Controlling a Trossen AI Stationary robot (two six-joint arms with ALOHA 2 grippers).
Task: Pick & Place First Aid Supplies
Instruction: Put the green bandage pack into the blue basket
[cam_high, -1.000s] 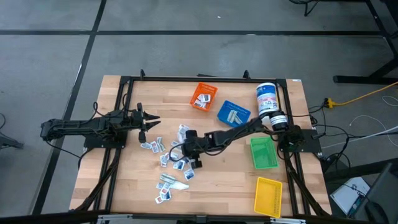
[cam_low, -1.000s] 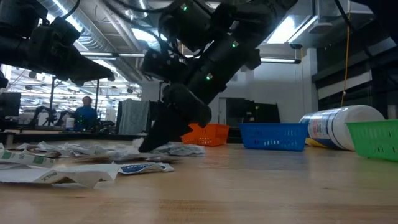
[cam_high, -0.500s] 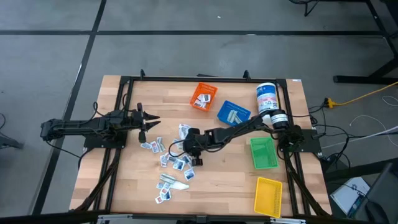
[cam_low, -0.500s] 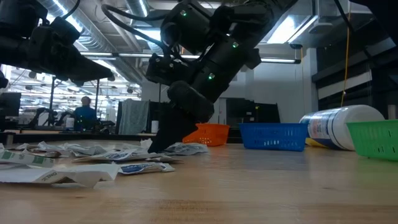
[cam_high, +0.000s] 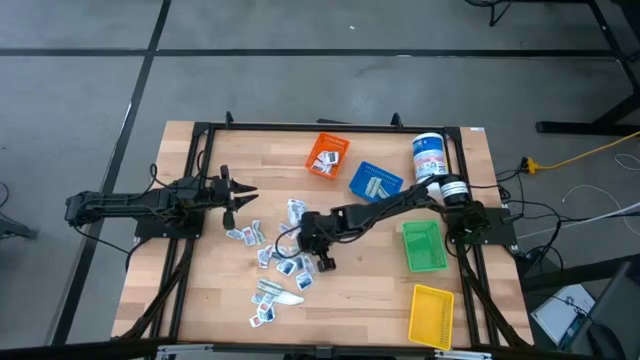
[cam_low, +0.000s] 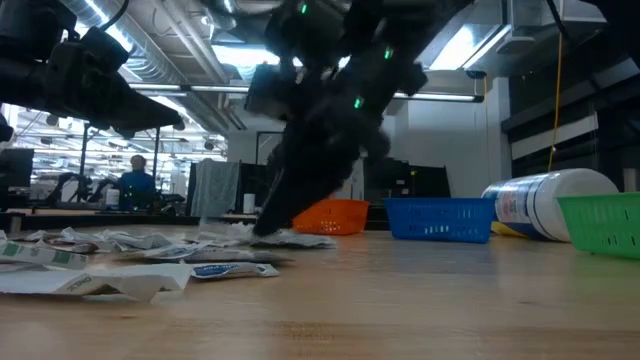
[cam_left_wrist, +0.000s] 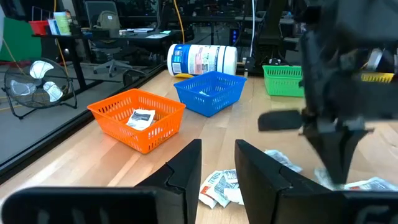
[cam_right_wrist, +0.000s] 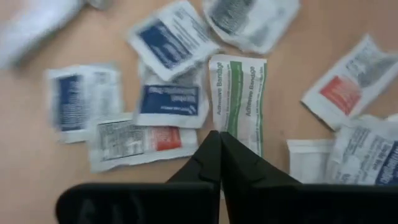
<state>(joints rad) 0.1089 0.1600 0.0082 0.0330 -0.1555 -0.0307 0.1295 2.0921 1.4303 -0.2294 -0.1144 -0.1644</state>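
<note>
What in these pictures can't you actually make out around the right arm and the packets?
- Whether the shut right gripper pinches the green-striped white bandage packet: right wrist view, its jaws cover the contact.
- Right gripper in the low view: motion blur.
- Print on the small flat white packets: too small in the high view.
- Contents of the blue plastic mesh bin: low view, its wall hides them.

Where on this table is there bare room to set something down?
Bare wooden tabletop lies between the scattered small white packets and the yellow plastic bin. Another strip runs between the orange plastic bin and the left hand. The packet area is crowded.
</note>
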